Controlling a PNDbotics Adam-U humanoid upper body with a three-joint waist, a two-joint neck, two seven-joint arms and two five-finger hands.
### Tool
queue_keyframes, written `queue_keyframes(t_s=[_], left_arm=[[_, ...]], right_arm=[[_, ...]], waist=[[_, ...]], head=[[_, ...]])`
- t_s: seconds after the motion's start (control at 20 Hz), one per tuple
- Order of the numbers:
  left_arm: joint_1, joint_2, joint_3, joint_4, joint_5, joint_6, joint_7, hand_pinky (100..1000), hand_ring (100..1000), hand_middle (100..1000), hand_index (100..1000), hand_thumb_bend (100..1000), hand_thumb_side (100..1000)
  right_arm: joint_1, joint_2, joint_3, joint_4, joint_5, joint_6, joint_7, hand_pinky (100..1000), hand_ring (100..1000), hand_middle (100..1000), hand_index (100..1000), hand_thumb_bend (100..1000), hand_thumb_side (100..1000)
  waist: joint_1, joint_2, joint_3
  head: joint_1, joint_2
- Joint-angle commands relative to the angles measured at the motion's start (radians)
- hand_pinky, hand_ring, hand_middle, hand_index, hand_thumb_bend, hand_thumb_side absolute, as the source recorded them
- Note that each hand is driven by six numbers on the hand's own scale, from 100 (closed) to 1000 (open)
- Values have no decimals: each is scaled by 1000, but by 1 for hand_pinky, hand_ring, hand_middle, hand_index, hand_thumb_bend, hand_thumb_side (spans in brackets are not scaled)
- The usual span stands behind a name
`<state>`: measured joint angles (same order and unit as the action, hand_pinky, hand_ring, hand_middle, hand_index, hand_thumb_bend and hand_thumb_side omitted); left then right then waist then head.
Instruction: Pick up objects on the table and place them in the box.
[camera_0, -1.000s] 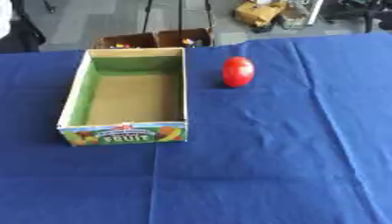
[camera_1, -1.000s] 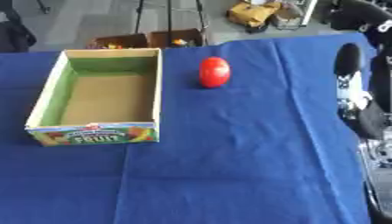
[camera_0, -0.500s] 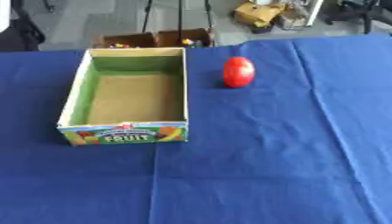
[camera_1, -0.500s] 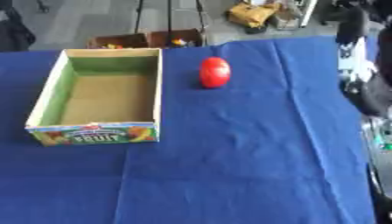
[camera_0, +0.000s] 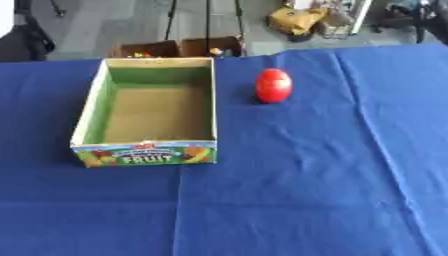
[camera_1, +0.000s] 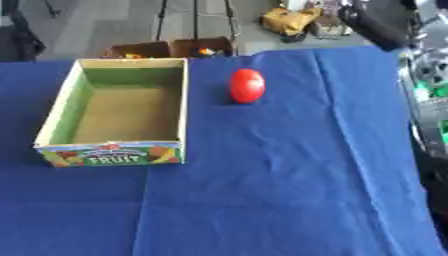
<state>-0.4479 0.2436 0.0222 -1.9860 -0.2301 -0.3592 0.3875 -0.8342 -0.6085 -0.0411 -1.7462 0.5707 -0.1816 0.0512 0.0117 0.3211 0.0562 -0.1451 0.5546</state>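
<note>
Pretty much nothing has been done on this one yet, as far as can be judged. The box (camera_0: 149, 112) is empty: only its bare brown floor and green inner walls can be seen, and nothing has been put in it. The one thing to be picked up, a red ball-shaped object (camera_0: 273, 85), is resting on the blue cloth of the bench (camera_0: 306, 190), just beside the box at about 2 o'clock from its middle, apart from the wall and not touching it. No other loose objects can be spotted on the cloth, so the whole job seems to come down to that one red thing being grabbed, carried over the right wall and let go inside. All of that is left.

Now the views. In the left eye view no arm is shown at all, just box, red object and cloth. In the right eye view, dark and silver arm hardware (camera_1: 424, 85) is caught along the right edge, from about 1 o'clock down to 4 o'clock, so the right arm is on the move out at that side, well apart from the red object. Whether a robot hand is actually in that blur can't be told, and how far open the fingers are can't be told either; nothing is seen being held. The left robot hand isn't shown in either view.
</note>
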Motion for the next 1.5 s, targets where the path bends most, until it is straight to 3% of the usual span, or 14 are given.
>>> queue_keyframes(t_s=[0.05, 0.1, 0.5, 0.8, 1.15, 1.5], left_arm=[[-6, 3, -4, -14, 7, 0, -7, 726, 895, 771, 841, 100, 1000], [-6, 2, -5, -14, 8, 0, -8, 726, 895, 771, 841, 100, 1000], [-2, -1, -11, -14, 16, 2, -16, 726, 896, 771, 840, 100, 1000], [-2, -4, -16, -14, 21, 4, -21, 726, 896, 771, 840, 100, 1000], [0, -4, -17, -14, 25, 6, -25, 726, 897, 771, 840, 100, 1000], [1, -5, -18, -14, 26, 8, -28, 726, 898, 771, 837, 100, 1000]], right_arm=[[-71, -38, 31, 112, 43, -16, 45, 708, 797, 750, 891, 100, 869], [-95, -37, 44, 153, 58, -24, 58, 710, 800, 755, 892, 100, 906], [-248, -4, 116, 488, 226, -87, 140, 722, 825, 797, 903, 100, 954], [-316, 46, 109, 691, 352, -107, 145, 742, 840, 818, 924, 100, 997], [-350, 64, 82, 845, 426, -143, 244, 776, 872, 844, 965, 100, 978], [-359, 74, 62, 905, 344, -182, 396, 821, 889, 855, 1000, 397, 839]], waist=[[1, -24, 4], [1, -25, 6], [-1, -32, 17], [0, -36, 20], [1, -36, 20], [3, -34, 22]], head=[[-9, 8], [-12, 9], [-30, 12], [-39, 11], [-40, 5], [-42, 0]])
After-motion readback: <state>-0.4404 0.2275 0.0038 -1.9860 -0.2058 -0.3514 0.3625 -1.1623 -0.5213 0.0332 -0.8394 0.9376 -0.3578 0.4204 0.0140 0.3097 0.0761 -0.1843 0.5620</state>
